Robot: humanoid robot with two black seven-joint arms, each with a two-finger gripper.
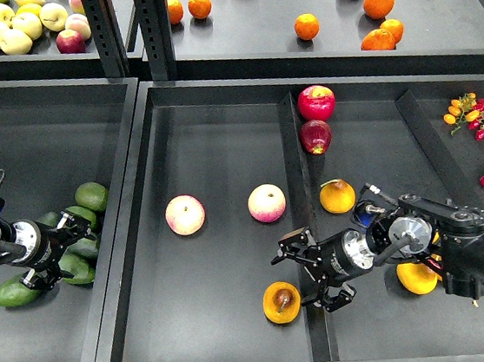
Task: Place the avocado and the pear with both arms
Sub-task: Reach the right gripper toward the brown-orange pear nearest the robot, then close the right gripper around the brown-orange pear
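The right gripper [310, 275] stood with its fingers spread, just beside the pear [282, 302], which lay on the floor of the middle tray [221, 148] with its dark spot up. The left gripper [73, 244] reached into the cluster of avocados [86, 234] in the left bin [35, 126]; whether its fingers gripped an avocado could not be told. Two pink-yellow apples [185, 214] sat farther back in the tray.

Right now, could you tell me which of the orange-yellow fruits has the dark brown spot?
The pear at the front of the middle tray, just left of the right gripper. The other two, one behind it and one under the arm, show no spot.
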